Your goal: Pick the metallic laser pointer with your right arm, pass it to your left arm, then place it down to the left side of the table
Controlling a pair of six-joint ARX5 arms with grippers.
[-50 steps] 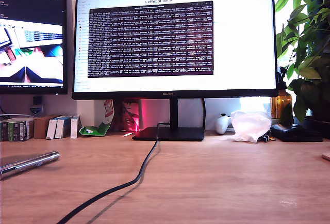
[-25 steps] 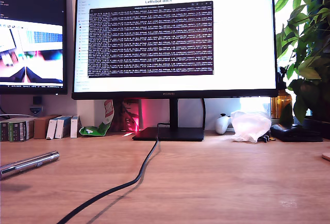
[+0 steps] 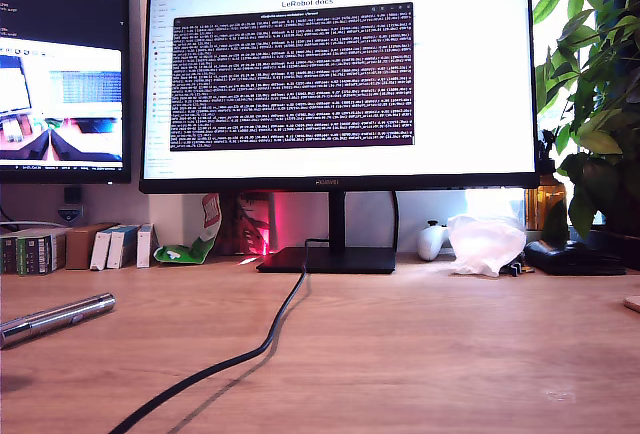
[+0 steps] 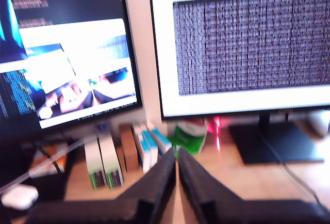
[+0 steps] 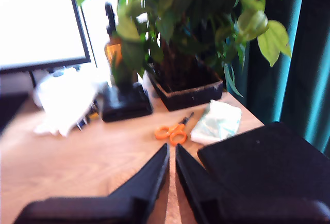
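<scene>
You are looking at a wide wooden table (image 3: 420,354) with a big monitor (image 3: 335,69) standing at the back of it. A second monitor (image 3: 62,64) is sitting at the exterior view's left. A leafy plant (image 3: 595,104) is standing at the exterior view's right. A black cable (image 3: 250,349) is running from the big monitor's foot across the table toward the camera. The metallic laser pointer (image 3: 55,317) is lying flat on the table at the exterior view's left, well apart from the cable. No arm is showing in the exterior view.

My first gripper (image 4: 177,170), the tool in the first wrist view, is pinching its tips together on nothing. My second gripper (image 5: 171,164) is doing the same above the table, near orange scissors (image 5: 174,129).
</scene>
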